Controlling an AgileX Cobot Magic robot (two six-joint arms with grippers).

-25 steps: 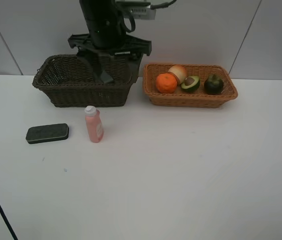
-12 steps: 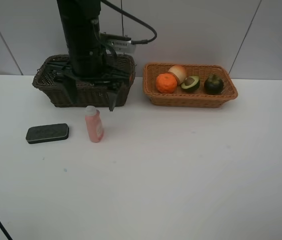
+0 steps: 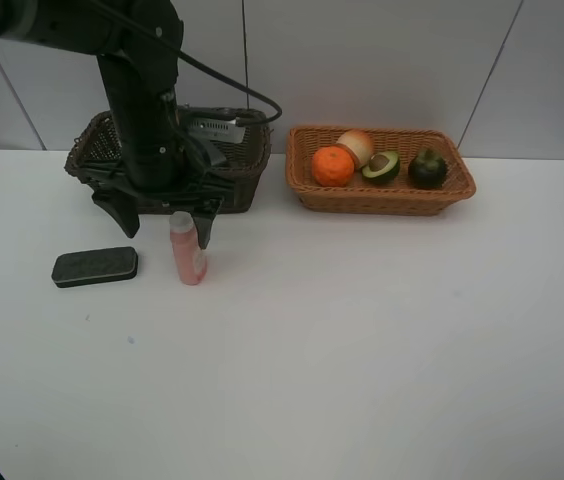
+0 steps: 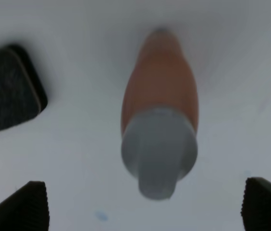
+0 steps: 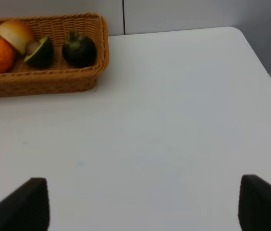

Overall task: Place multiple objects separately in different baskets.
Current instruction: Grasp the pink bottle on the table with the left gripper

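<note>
The pink bottle stands upright on the white table, with the dark eraser block to its left. My left gripper is open and hangs just above the bottle, one finger on each side. In the left wrist view the bottle's white cap sits between the open fingertips, with the eraser beside it. The orange, peach fruit, avocado half and mangosteen lie in the light basket. My right gripper is open and empty. The black bottle and marker are hidden.
The dark brown basket stands behind my left arm, which covers most of it. The light basket is at the far left of the right wrist view, away from that gripper. The table's right edge is near.
My left arm has moved from over the dark basket forward and down to just above the pink bottle. The objects have not moved.
</note>
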